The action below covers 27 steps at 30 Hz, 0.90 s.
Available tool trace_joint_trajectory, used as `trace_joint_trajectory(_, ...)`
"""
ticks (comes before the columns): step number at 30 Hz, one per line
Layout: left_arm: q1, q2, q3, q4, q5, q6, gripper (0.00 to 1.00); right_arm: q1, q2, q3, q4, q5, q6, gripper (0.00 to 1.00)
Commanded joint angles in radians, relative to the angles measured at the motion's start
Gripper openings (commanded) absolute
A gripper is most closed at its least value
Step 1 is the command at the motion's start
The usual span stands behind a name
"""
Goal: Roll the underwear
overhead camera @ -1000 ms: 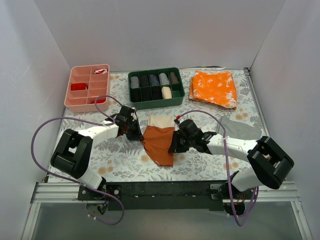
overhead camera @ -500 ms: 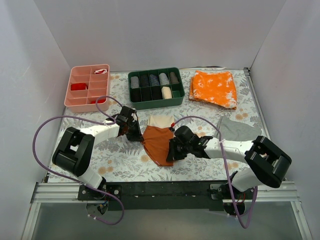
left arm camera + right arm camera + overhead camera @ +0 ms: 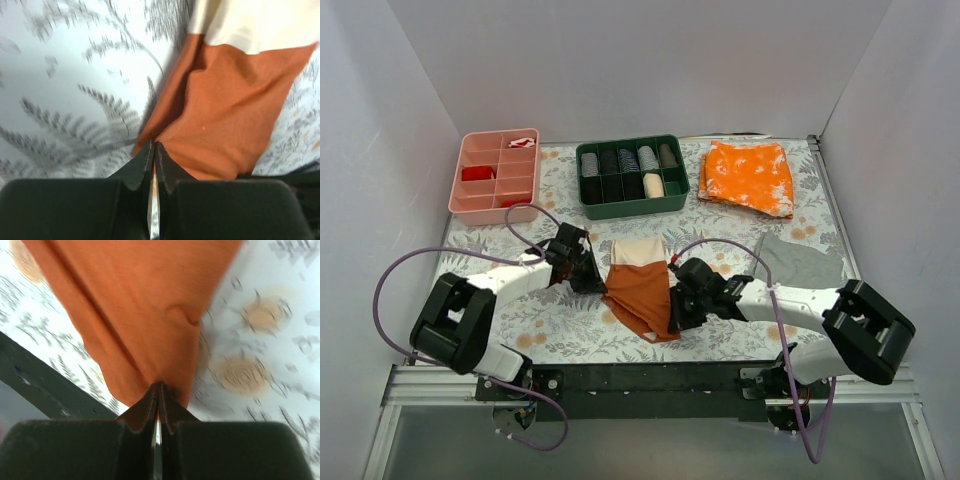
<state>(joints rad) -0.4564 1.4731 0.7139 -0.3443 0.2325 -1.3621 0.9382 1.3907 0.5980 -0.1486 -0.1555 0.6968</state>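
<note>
The underwear (image 3: 642,290) lies in the middle of the floral mat, rust-brown with a cream band at its far end. My left gripper (image 3: 595,284) is shut on its left edge; the left wrist view shows the closed jaws pinching the rust cloth (image 3: 220,110) at the gripper (image 3: 153,145). My right gripper (image 3: 677,306) is shut on the garment's right edge; the right wrist view shows the closed gripper (image 3: 160,386) gripping a fold of the rust cloth (image 3: 135,305). The cloth lies on the mat between both grippers.
A pink divided tray (image 3: 496,176) stands at the back left and a green divided tray (image 3: 631,177) of rolled items at the back middle. A bright orange speckled cloth (image 3: 748,176) lies back right, a grey cloth (image 3: 798,260) at the right.
Both grippers have shifted slightly toward the near edge with the underwear, which now sits lower and a little more to the right. Both stay shut on it.
</note>
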Motion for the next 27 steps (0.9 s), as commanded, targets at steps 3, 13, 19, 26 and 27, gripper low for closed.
trace_joint_trajectory(3,-0.102,-0.164,-0.08,-0.021,-0.013,-0.143,0.0,0.007,-0.123,-0.027,-0.244,0.007,-0.103,0.11)
trace_joint_trajectory(13,-0.126,-0.18,-0.067,-0.084,-0.137,-0.15,0.09,0.007,-0.177,0.069,-0.198,-0.016,-0.109,0.17)
trace_joint_trajectory(19,-0.126,-0.151,0.035,-0.151,-0.252,-0.097,0.36,0.005,-0.167,0.106,-0.18,0.03,-0.109,0.2)
trace_joint_trajectory(26,-0.09,-0.091,0.163,-0.153,-0.262,-0.052,0.57,0.004,-0.111,0.123,-0.134,0.051,-0.105,0.2)
trace_joint_trajectory(27,-0.07,-0.059,0.209,-0.124,-0.24,-0.022,0.57,0.002,-0.104,0.123,-0.125,0.05,-0.1,0.2)
